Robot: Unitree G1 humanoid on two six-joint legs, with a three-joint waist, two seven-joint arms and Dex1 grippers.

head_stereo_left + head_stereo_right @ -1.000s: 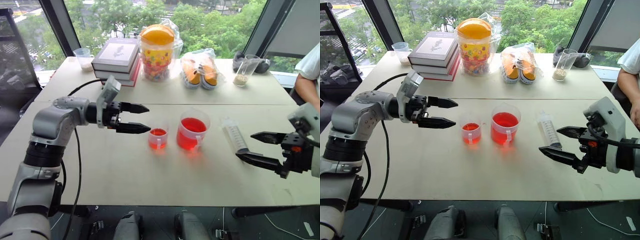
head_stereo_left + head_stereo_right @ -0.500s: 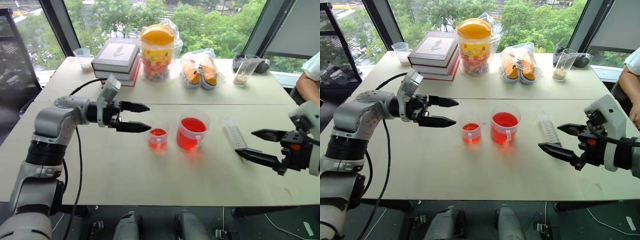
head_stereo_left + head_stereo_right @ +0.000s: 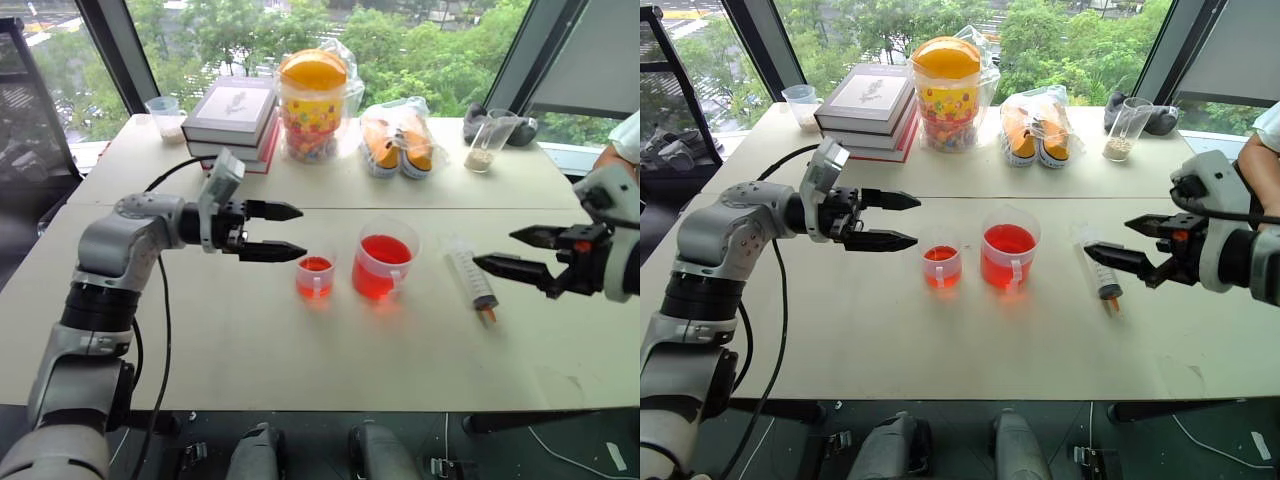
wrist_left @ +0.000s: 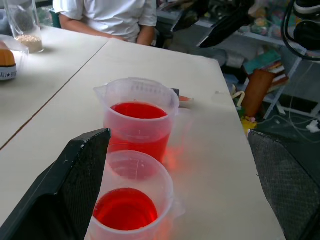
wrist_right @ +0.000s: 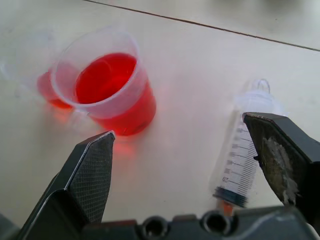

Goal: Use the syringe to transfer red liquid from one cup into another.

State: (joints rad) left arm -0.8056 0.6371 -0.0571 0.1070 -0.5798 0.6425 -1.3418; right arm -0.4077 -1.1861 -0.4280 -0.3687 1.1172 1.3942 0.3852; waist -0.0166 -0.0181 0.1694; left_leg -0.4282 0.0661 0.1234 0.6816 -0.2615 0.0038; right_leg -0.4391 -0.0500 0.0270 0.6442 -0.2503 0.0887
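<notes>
Now the large clear plastic syringe [image 3: 471, 272] lies on the worktop [image 3: 300, 350] at three o'clock of the wider red-filled handled cup [image 3: 384, 261]; right fingers [image 3: 497, 266] gape empty above it, left fingers [image 3: 272, 251] likewise wide, holding nothing.

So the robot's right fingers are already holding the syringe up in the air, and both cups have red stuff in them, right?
Not quite. The syringe lies flat on the table; the right gripper hovers open over it, holding nothing. The left eye view and right wrist view show this. Yes, both the big cup and the small cup have red liquid in them.
</notes>
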